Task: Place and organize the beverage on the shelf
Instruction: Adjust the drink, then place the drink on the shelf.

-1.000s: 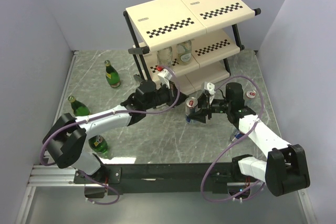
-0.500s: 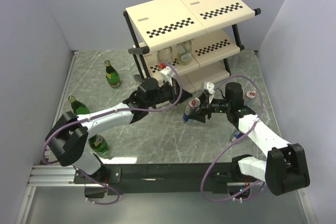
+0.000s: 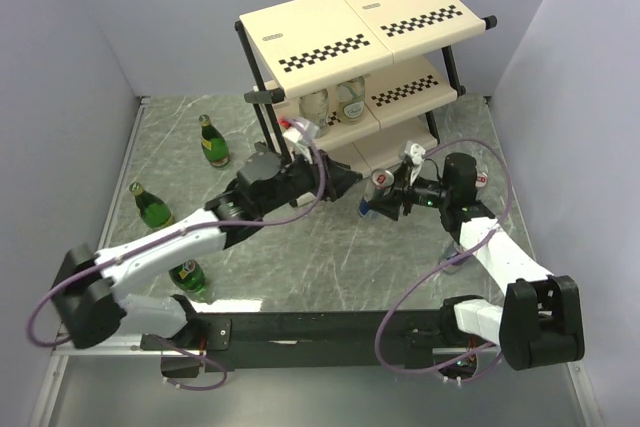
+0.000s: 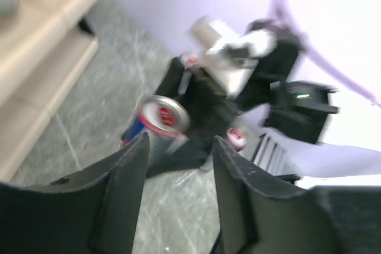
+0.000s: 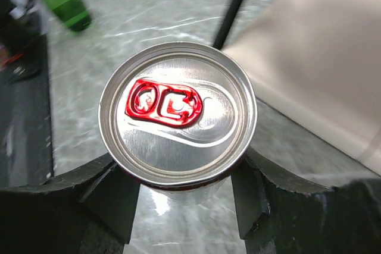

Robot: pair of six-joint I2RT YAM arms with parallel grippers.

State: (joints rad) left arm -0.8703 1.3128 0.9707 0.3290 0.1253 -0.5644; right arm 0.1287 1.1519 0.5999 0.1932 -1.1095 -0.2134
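**A:** Where is the can now?

**B:** Clamped between the fingers of the right hand; it is tilted and looks clear of the worktop, just in front of the shelf, level with the lowest tier.

**A:** So how should the placing go?

**B:** I'd bring the can upright first, since a slim can set down on its edge will topple. Then I'd slide it in low under the tier above (headroom looks tight there) and let go only once the base sits flat. Put it to one side of the panel; a second can waits behind the right arm, and it needs room too.

**A:** And the arms?

**B:** The right arm reaches in from the right, elbow bent, wrist turned toward the shelf front. The left arm is stretched in a long diagonal from its base; the left hand has its fingers apart with nothing between them, and it points at the can from close by. I'd keep it out of the can's path.

**A:** And the other drinks?

**B:** Two clear bottles stand on the middle tier; three green bottles stand on the worktop, well to the left.
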